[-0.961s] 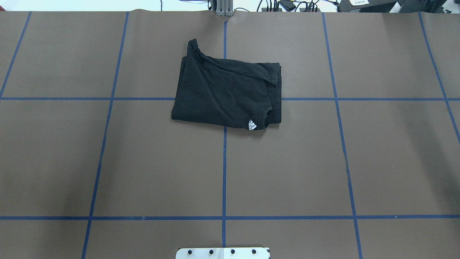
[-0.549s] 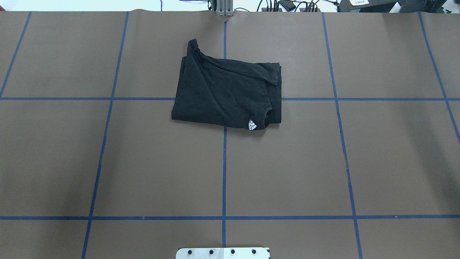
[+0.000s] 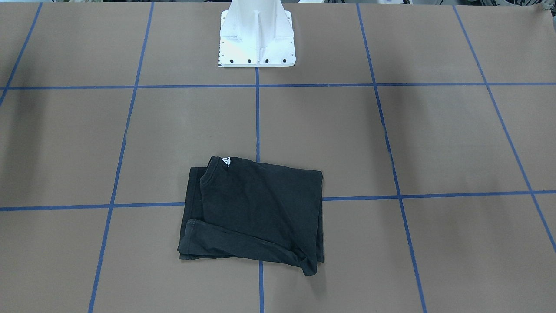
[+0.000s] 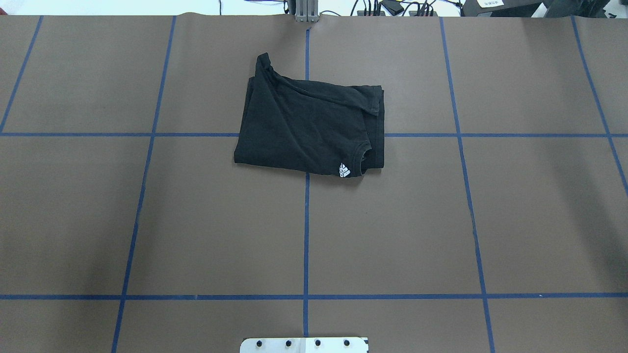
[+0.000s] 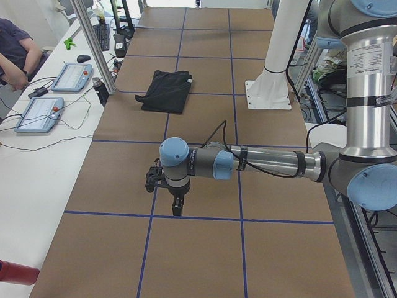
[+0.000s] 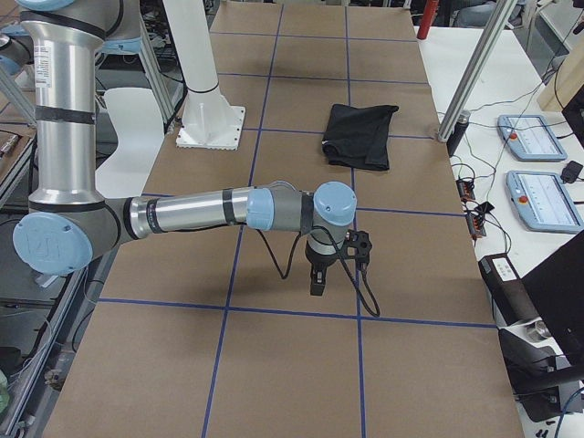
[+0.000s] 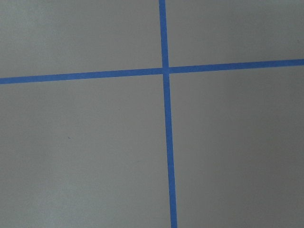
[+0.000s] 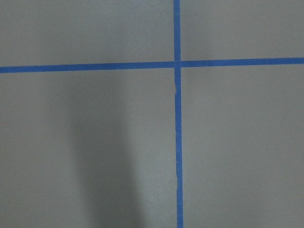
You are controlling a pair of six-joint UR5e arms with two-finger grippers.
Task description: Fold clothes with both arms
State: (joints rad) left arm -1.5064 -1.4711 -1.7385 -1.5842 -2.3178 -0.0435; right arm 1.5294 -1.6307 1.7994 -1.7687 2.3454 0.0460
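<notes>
**Front-facing view.** A folded black T-shirt lies flat on the brown table, lower centre of the frame, over a crossing of blue tape lines. Its small white logo sits at the upper edge, toward the white pedestal at top centre.

**Overhead view.** The T-shirt lies upper centre, with the logo at its lower right corner.

**Left side view.** The left arm reaches across mid-frame. The left gripper points down at bare table, well apart from the T-shirt in the upper part of the frame. Whether its jaws are apart or together cannot be told.

**Right side view.** The right arm and right gripper are posed likewise, and the state of the jaws again cannot be told.

**Wrist views.** Each shows brown table with a tape crossing.
</notes>
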